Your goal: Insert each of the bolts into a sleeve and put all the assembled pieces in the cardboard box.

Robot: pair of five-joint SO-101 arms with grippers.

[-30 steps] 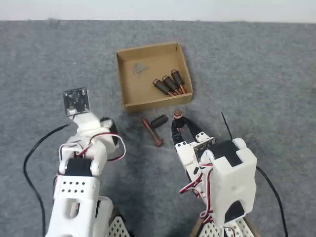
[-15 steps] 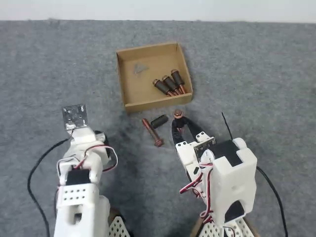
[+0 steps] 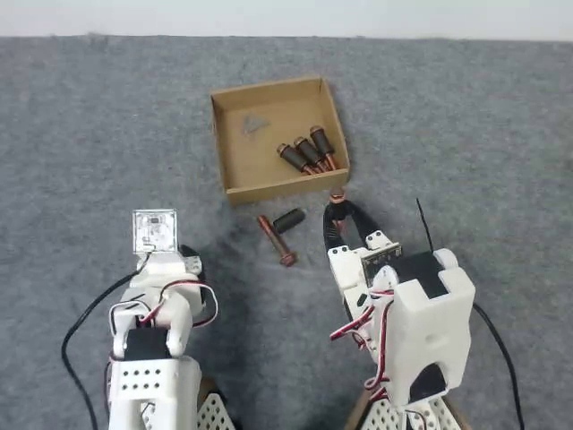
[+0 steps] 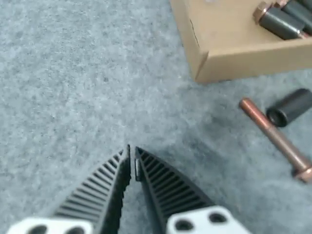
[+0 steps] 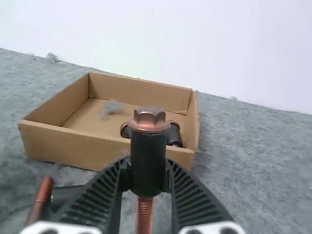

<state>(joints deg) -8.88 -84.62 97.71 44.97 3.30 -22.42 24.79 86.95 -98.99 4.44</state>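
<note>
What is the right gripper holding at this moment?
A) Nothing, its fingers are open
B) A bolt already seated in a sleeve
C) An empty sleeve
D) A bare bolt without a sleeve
B: in the right wrist view the right gripper is clamped on a dark sleeve with a bolt through it, copper head above and threaded shank below.

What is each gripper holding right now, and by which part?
The right gripper holds an assembled piece upright, clamped on its black sleeve just below the hex head. The left gripper is shut on nothing.
</note>
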